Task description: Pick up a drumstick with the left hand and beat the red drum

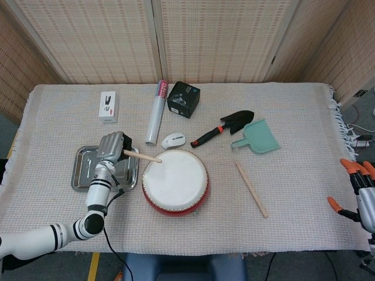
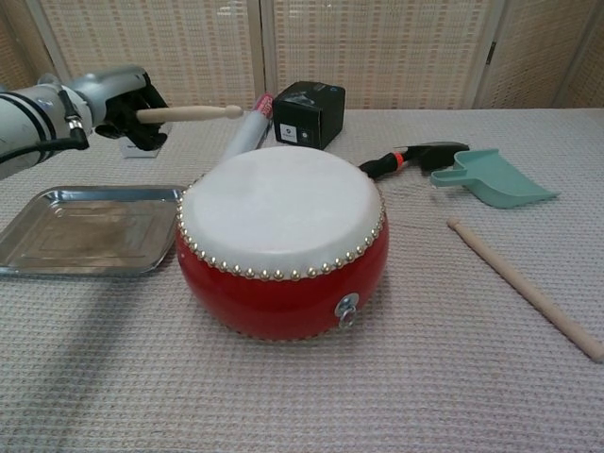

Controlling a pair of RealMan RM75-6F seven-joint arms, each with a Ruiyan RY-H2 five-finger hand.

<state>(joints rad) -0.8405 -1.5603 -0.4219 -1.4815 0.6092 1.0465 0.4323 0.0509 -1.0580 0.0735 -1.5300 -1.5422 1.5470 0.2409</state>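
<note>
The red drum with its white skin stands near the table's front middle. My left hand grips a wooden drumstick to the drum's left. The stick is held roughly level, its tip raised above the skin's left edge and not touching it. A second drumstick lies on the cloth to the right of the drum. My right hand, with orange fingertips, hangs off the table's right edge; I cannot tell how its fingers stand.
A metal tray lies under my left arm. Behind the drum are a white mouse, a rolled tube, a black box, a black trowel, a teal scoop and a white packet.
</note>
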